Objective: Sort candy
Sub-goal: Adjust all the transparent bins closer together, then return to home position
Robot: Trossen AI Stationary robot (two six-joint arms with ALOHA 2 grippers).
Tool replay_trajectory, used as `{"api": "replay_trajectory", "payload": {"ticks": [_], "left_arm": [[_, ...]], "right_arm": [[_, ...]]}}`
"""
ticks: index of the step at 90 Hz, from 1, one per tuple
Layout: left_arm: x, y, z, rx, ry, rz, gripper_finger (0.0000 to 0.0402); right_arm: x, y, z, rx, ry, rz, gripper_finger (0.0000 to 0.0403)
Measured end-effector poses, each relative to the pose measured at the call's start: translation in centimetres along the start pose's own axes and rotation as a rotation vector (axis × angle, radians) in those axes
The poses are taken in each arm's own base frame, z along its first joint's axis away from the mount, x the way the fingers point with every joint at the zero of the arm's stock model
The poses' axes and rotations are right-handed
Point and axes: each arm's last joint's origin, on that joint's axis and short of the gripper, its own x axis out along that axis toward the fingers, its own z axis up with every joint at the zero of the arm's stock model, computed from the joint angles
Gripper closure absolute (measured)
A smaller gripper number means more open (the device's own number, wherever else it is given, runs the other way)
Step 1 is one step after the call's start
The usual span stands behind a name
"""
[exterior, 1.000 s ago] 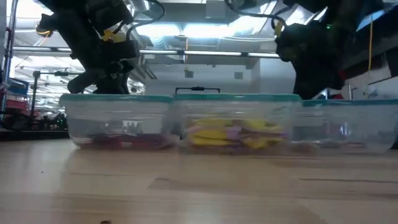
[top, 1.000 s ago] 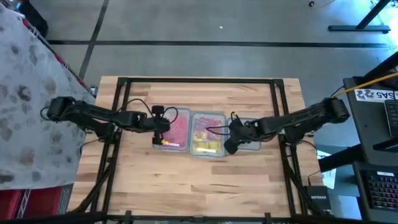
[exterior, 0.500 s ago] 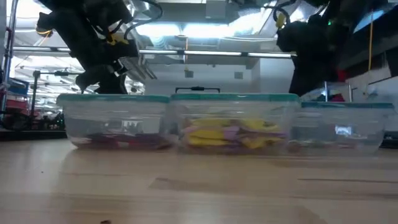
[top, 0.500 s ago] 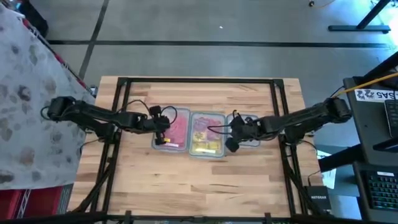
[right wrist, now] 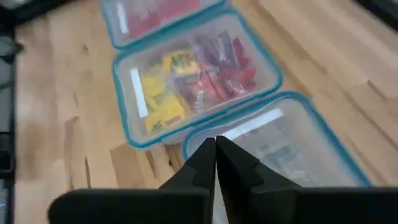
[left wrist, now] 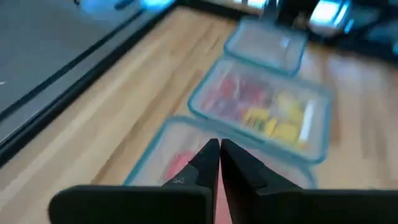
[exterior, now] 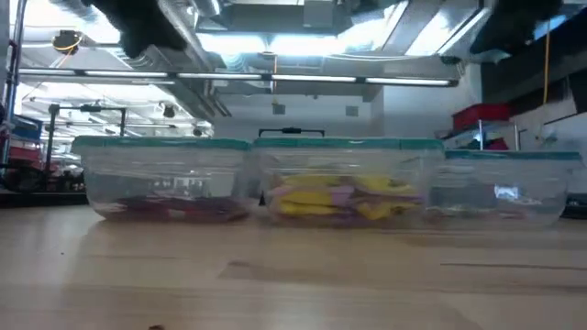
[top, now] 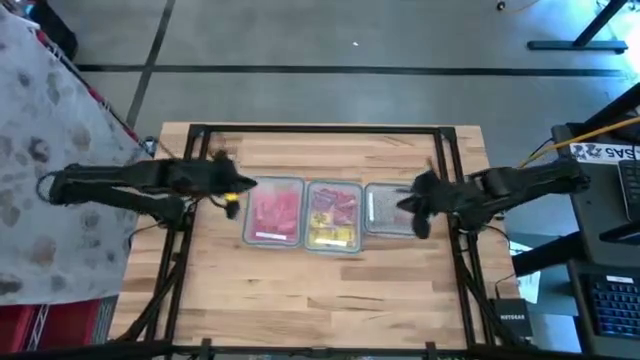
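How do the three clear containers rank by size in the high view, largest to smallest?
1 and 2. The left container with red candy and the middle container with mixed candy look alike, so no ranking.
3. The right container looks smallest, though the right gripper hides its far edge.

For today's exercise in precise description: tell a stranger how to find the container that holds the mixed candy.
On the wooden table, three clear tubs with teal rims stand side by side in a row. Take the middle tub. Only it holds yellow candy together with red and purple pieces; the tub on the left arm's side holds only pink-red, and the tub on the right arm's side looks nearly empty.
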Motion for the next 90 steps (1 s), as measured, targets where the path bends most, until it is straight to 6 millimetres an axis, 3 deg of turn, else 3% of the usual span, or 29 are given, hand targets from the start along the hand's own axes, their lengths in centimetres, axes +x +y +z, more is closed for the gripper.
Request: {"api": "replay_trajectory", "payload": {"ticks": [20,40,57,78,90], "left_arm": [[-6.8,2.8,-1.1,-0.157,-0.202,-0.065,0.0401],[-10.6,4.1,-2.9,-0.227,-0.341,-0.055,0.0401],[-10.3,4.7,-5.3,-0.269,-0.349,-0.016,0.0401],[-7.3,4.6,-8.4,-0.285,-0.306,-0.061,0.0401],[-5.4,4.1,-8.7,-0.26,-0.335,-0.147,0.0401]], "right_arm": [[-3.5,-3.3,-2.8,0.028,-0.229,0.101,0.0403],[-4.8,-5.8,-5.7,0.088,-0.383,0.177,0.0403],[-3.0,-6.5,-7.9,0.113,-0.46,0.263,0.0403],[-0.5,-5.5,-8.2,0.072,-0.533,0.401,0.0403],[1.6,-5.2,-9.1,0.011,-0.557,0.433,0.0403]]}}
